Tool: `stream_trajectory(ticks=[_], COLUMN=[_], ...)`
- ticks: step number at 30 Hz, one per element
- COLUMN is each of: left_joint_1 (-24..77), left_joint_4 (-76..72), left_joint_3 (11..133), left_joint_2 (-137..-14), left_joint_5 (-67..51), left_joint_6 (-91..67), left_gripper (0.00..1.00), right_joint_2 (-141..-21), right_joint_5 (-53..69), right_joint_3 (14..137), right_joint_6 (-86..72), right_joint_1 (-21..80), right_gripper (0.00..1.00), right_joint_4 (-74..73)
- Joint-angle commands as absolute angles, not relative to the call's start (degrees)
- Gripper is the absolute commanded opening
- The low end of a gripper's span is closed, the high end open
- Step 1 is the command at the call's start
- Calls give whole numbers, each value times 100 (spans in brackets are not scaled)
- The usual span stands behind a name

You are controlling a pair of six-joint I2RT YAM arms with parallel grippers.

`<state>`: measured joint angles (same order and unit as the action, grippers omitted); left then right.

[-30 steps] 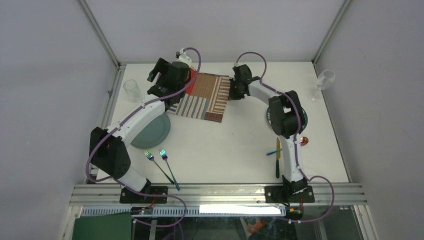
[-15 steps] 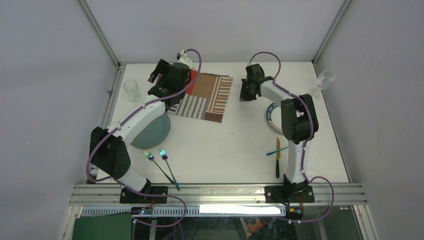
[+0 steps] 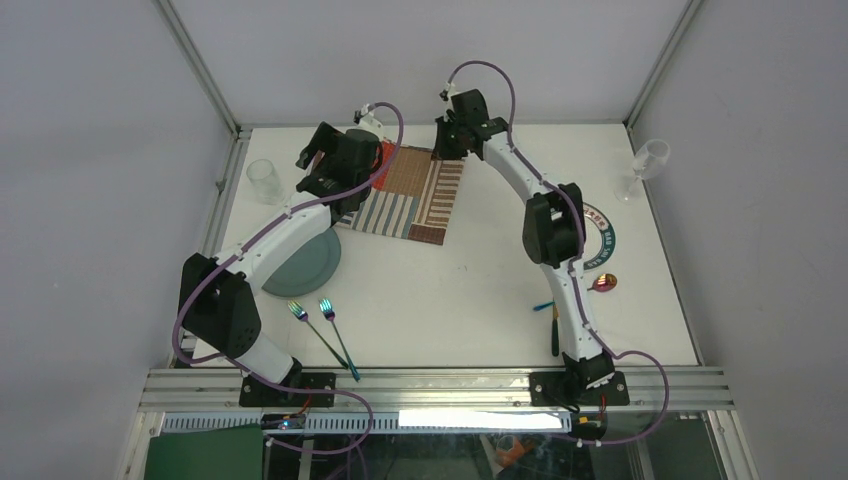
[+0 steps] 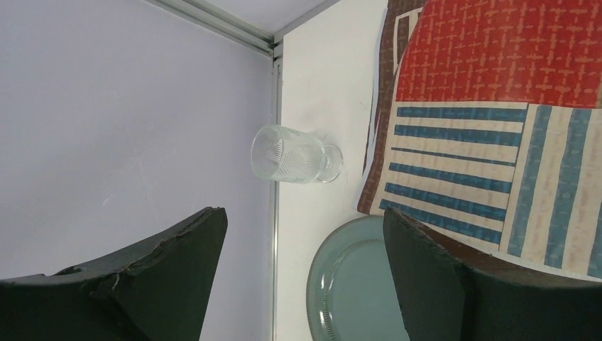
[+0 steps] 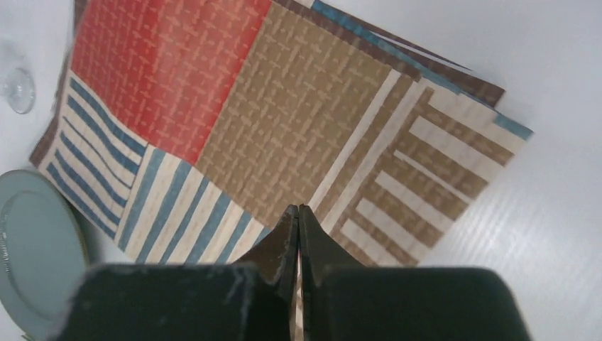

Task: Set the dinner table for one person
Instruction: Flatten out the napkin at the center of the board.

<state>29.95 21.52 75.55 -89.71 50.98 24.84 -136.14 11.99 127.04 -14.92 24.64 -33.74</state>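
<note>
So the table (image 3: 470, 290) is the big white top with metal rails, and everything sits on it. The placemat (image 3: 410, 200) lies toward the far side, a bit left of centre and turned at an angle.

Left fingers (image 4: 177, 270) are spread wide with nothing between them, up over the placemat's left edge. Their camera looks past them at the glass (image 4: 294, 155), which stands by the left rail, apart from the mat. The left arm crosses over the far edge of the grey-blue plate (image 3: 305, 262) and hides the mat's left corner from above. The plate sits just near of the mat; from the top I can't tell if they touch.

Right fingers (image 5: 284, 241) are clenched tight on nothing, tips over the brown woven patch near the mat's far right corner. They don't touch the cloth.

Two forks (image 3: 325, 335) lie side by side near the front rail, left of centre. The right arm covers part of a patterned plate (image 3: 603, 235) and the far part of the knife (image 3: 554, 335). A spoon (image 3: 604, 283) lies just right of that arm. A wine glass (image 3: 648, 165) stands at the far right edge, well apart from the rest.
</note>
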Motion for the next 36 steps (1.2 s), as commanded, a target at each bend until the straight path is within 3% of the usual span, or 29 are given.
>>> stream_trajectory(ticks=[1, 7, 19, 25, 36], left_joint_1=[3012, 3015, 3014, 3015, 3054], left_joint_4=[1982, 1986, 1978, 1986, 2032], left_joint_3=[7594, 7568, 7426, 7298, 7313], left_joint_2=[-8699, -8708, -8611, -8536, -8860], left_joint_5=[5263, 5227, 5111, 5041, 4736], left_joint_6=[2461, 2466, 2443, 2439, 2442], left_gripper=[85, 84, 84, 84, 82], right_joint_2=[-14318, -14171, -14496, -13401, -11195], right_joint_5=[1664, 1785, 604, 108, -65], right_joint_3=[13597, 12644, 12050, 9690, 6614], right_joint_6=[-1310, -1495, -1959, -2462, -2874], right_joint_1=[2487, 2515, 2191, 1913, 1795], right_gripper=[0, 0, 0, 0, 0], right_joint_4=[-3938, -3136, -3579, -2636, -1872])
